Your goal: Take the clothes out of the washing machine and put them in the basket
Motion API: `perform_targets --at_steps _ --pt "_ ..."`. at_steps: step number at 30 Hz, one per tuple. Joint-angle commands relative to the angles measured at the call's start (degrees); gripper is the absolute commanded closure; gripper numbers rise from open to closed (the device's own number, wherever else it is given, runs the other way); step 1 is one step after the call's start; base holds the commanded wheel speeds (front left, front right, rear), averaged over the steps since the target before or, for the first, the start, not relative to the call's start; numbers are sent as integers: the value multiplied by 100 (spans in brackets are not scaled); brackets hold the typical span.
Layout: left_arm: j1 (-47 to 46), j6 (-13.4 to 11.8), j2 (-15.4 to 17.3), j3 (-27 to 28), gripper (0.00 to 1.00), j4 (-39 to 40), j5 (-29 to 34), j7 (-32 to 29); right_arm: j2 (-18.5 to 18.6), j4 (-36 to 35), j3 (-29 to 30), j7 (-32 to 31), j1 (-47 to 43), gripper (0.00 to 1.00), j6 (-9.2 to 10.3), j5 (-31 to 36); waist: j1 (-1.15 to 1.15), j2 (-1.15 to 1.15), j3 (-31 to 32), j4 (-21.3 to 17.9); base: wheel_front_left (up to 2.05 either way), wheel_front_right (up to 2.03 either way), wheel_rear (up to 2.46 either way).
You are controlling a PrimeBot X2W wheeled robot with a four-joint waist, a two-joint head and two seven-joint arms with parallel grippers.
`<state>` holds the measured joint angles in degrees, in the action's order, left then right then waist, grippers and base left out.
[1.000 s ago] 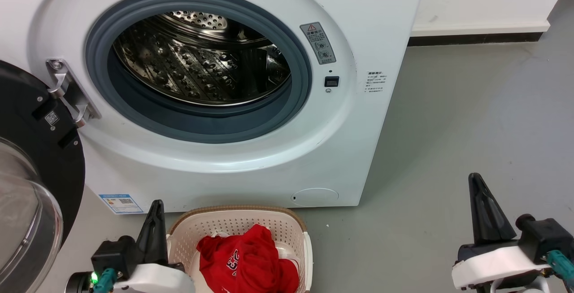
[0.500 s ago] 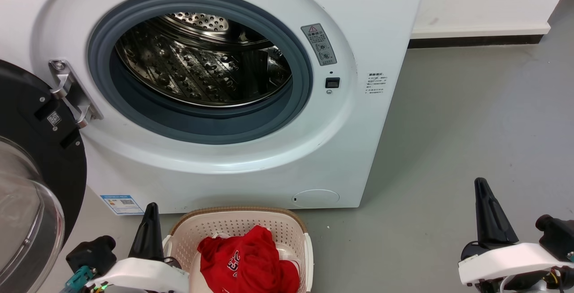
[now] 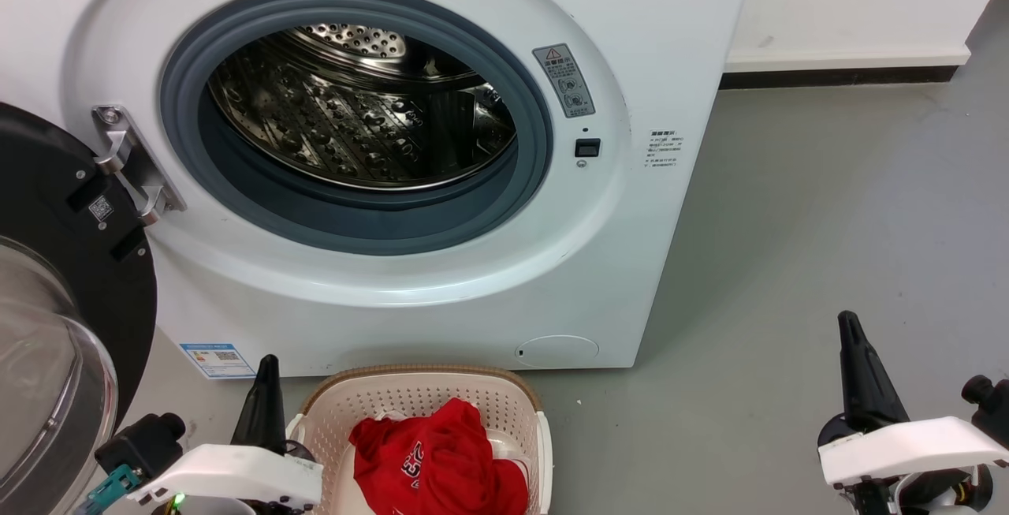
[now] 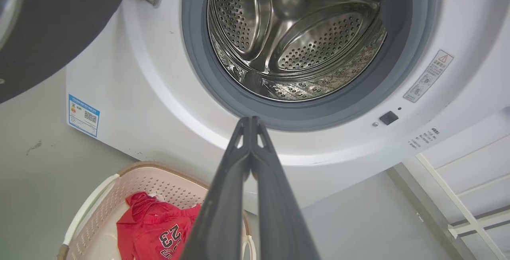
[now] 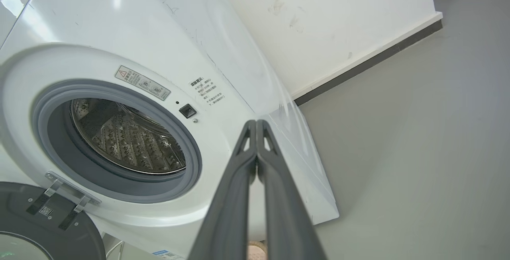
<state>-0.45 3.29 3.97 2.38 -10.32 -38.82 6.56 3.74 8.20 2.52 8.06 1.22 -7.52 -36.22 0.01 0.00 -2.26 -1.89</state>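
The white washing machine [image 3: 441, 294] stands with its door [image 3: 71, 326] swung open to the left, and its steel drum [image 3: 355, 113] holds no fabric that I can see. Below it, the cream basket [image 3: 418, 393] holds the red clothes [image 3: 437, 456], one showing white lettering [image 4: 171, 238]. My left gripper [image 3: 268, 369] is shut and empty, just left of the basket. Over the bare floor at lower right, my right gripper [image 3: 847, 326] is shut and empty too. Both wrist views show fingertips pressed together, left gripper [image 4: 250, 120], right gripper [image 5: 255, 124].
Grey floor [image 3: 828, 199] stretches to the right of the machine up to a white wall with a dark skirting [image 3: 835, 73]. The open door hangs at the far left, close to my left arm. A white frame [image 4: 462, 208] stands right of the machine.
Both arms have barely moved, but their wrists have turned. The red clothes and the basket stay put; the camera has shifted slightly.
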Motion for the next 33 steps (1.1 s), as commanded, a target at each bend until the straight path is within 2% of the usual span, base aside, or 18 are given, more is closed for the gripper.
perform_targets --at_steps 1,33 --pt "-176 35 8 43 100 49 -258 -60 58 -21 3 -46 173 100 1 -290 -1 0 4 4 0 0 0" --pt "-390 223 -45 225 100 -144 -2616 -645 81 247 76 -616 330 100 2 -2851 -1 0 79 72 0 0 0"
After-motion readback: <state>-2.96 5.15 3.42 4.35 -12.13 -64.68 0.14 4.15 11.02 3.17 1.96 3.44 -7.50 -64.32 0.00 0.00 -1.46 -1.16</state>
